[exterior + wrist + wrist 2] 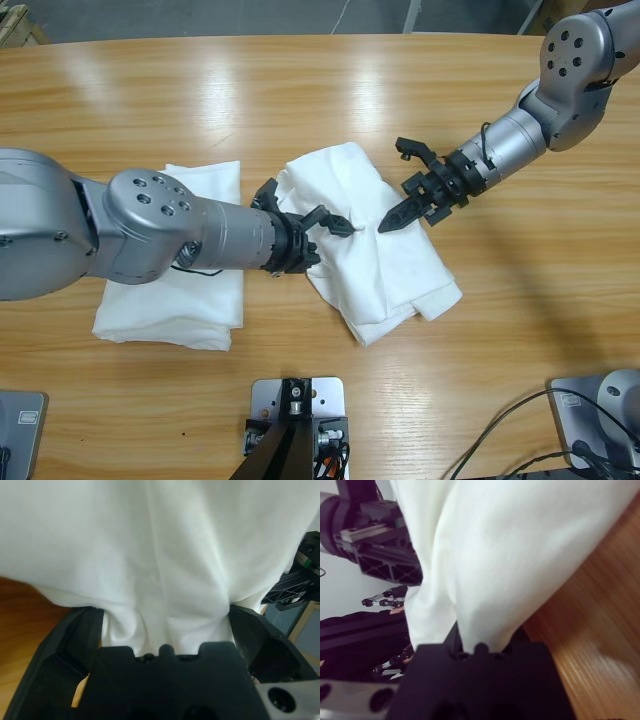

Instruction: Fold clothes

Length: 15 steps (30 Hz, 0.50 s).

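A crumpled white T-shirt (pixel 385 265) lies at the table's middle, partly folded over itself. My left gripper (pixel 345 227) comes in from the left and is shut on a pinch of the shirt's upper layer. My right gripper (pixel 389 224) reaches in from the upper right and is shut on the same layer a short way off. Between the two, the cloth is pulled up. In the left wrist view the white cloth (pixel 160 555) bunches down between the jaws of the left gripper (pixel 165 622). In the right wrist view the cloth (pixel 505 555) hangs from the right gripper (pixel 482 637).
A second white T-shirt (pixel 190 300), folded flat, lies under my left forearm at the left. Bare wooden table (pixel 520 300) spreads to the right, front and back. My right gripper (pixel 295 585) shows at the left wrist view's edge; my left gripper (pixel 380 555) shows in the right wrist view.
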Each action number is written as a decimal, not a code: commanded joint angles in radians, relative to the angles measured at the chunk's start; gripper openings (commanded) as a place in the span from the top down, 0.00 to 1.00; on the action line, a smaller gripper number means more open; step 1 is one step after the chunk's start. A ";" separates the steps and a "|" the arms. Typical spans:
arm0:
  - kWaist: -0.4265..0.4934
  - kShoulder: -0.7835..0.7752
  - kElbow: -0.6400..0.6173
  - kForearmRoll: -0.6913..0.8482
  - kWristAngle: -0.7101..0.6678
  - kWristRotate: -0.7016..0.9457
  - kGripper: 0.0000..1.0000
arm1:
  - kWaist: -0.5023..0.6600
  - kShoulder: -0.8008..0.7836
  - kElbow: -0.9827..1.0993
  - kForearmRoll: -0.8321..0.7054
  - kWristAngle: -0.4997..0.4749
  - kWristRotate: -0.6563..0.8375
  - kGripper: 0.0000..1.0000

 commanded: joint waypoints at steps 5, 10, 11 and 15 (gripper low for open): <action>-0.018 0.094 -0.024 0.012 -0.010 -0.025 0.05 | 0.012 -0.002 0.014 -0.007 -0.020 0.000 1.00; -0.016 -0.034 0.055 0.061 0.047 -0.022 0.05 | 0.011 -0.007 0.016 -0.006 -0.020 0.000 1.00; -0.010 -0.082 0.072 0.084 0.062 -0.021 0.05 | 0.011 -0.010 0.017 -0.006 -0.020 0.000 1.00; 0.002 -0.263 0.048 0.343 0.111 -0.004 0.03 | 0.011 -0.011 0.020 -0.001 -0.020 0.000 1.00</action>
